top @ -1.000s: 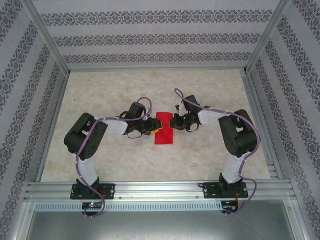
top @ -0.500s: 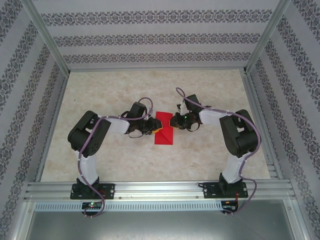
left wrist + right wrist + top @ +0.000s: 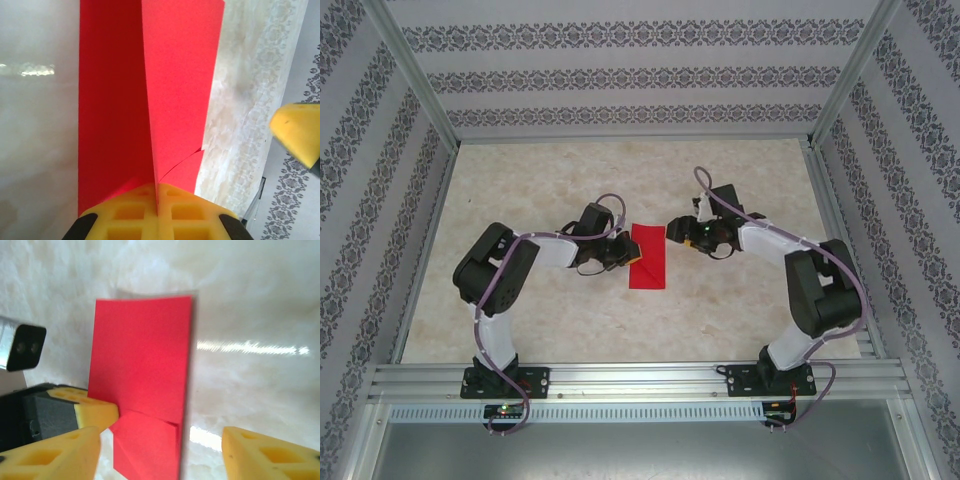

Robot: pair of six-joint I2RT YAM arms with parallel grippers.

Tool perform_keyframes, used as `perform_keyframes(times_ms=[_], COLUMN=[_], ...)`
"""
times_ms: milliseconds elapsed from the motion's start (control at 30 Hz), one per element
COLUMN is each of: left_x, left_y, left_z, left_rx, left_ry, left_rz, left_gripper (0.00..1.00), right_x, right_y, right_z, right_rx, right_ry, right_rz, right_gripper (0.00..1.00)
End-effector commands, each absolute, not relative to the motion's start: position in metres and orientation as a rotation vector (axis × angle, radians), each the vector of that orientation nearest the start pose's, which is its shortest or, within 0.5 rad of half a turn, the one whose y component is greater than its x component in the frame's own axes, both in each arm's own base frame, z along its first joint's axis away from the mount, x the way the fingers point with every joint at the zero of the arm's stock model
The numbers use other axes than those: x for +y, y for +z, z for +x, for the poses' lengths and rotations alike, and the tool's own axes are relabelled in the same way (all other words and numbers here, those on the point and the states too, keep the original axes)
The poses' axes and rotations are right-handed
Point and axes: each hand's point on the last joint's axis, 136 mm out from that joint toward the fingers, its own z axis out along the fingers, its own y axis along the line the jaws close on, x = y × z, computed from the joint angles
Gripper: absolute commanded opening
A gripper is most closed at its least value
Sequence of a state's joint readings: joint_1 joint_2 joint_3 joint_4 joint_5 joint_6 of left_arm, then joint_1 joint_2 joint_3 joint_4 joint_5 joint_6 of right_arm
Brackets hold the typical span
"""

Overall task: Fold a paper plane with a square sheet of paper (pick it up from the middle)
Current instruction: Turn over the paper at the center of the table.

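Clamps the left gripper [image 3: 156,194] tight on the folded red paper's [image 3: 648,258] left edge; holds the right gripper [image 3: 672,229] spread wide just beside its far right corner.

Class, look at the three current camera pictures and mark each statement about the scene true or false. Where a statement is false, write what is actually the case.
1. The left gripper is shut on the red paper. True.
2. The right gripper is clamped on the paper too. False: its jaws stand wide open and grip nothing.
3. The paper lies as a flat, unfolded square. False: it is folded into a narrow rectangle, and the left wrist view shows its layers.
4. The paper sits on the table between the two grippers. True.
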State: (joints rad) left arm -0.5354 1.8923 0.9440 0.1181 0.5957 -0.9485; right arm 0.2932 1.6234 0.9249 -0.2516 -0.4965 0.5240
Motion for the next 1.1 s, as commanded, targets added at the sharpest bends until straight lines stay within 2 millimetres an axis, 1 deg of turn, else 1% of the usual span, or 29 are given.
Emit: perform_keyframes(times_ms=[0, 100, 133, 200, 333, 433, 467, 533, 567, 633, 700, 733, 833, 967, 1067], left_x=[-0.309, -0.292, -0.285, -0.268, -0.230, -0.203, -0.194, -0.177, -0.173, -0.166, -0.163, -0.163, -0.165, -0.173, -0.186], left_y=[0.081, 0.101, 0.107, 0.125, 0.161, 0.176, 0.179, 0.181, 0.181, 0.178, 0.173, 0.170, 0.158, 0.149, 0.133], left_z=[0.337, 0.334, 0.333, 0.332, 0.338, 0.345, 0.348, 0.355, 0.358, 0.365, 0.371, 0.374, 0.382, 0.393, 0.394], left_rx=[2.623, 2.650, 2.661, 2.670, 2.643, 2.618, 2.611, 2.590, 2.580, 2.556, 2.536, 2.528, 2.511, 2.451, 2.437], left_ry=[-1.227, -1.053, -0.986, -0.822, -0.505, -0.254, -0.167, 0.062, 0.147, 0.332, 0.467, 0.532, 0.669, 0.871, 0.954], left_rz=[-0.069, 0.028, 0.054, 0.124, 0.185, 0.198, 0.195, 0.189, 0.204, 0.223, 0.247, 0.257, 0.287, 0.355, 0.421], left_gripper=[0.01, 0.00, 0.00, 0.00, 0.00, 0.00, 0.00, 0.00, 0.00, 0.00, 0.00, 0.00, 0.00, 0.00, 0.00], right_x=[0.167, 0.146, 0.140, 0.126, 0.099, 0.085, 0.082, 0.077, 0.076, 0.074, 0.070, 0.068, 0.061, 0.053, 0.047], right_y=[0.112, 0.127, 0.133, 0.140, 0.145, 0.148, 0.148, 0.150, 0.151, 0.154, 0.155, 0.155, 0.158, 0.162, 0.162], right_z=[0.371, 0.378, 0.379, 0.381, 0.379, 0.377, 0.376, 0.374, 0.374, 0.374, 0.372, 0.371, 0.368, 0.366, 0.364], right_rx=[2.472, 2.396, 2.372, 2.331, 2.281, 2.248, 2.245, 2.234, 2.226, 2.207, 2.197, 2.189, 2.164, 2.153, 2.157], right_ry=[0.840, 0.768, 0.752, 0.699, 0.615, 0.603, 0.601, 0.602, 0.603, 0.613, 0.592, 0.576, 0.536, 0.490, 0.445], right_rz=[0.113, 0.149, 0.158, 0.191, 0.291, 0.361, 0.374, 0.392, 0.401, 0.395, 0.400, 0.400, 0.404, 0.416, 0.434], right_gripper=[0.73, 0.80, 0.81, 0.84, 0.85, 0.85, 0.86, 0.87, 0.88, 0.90, 0.98, 0.98, 0.98, 0.98, 0.98])
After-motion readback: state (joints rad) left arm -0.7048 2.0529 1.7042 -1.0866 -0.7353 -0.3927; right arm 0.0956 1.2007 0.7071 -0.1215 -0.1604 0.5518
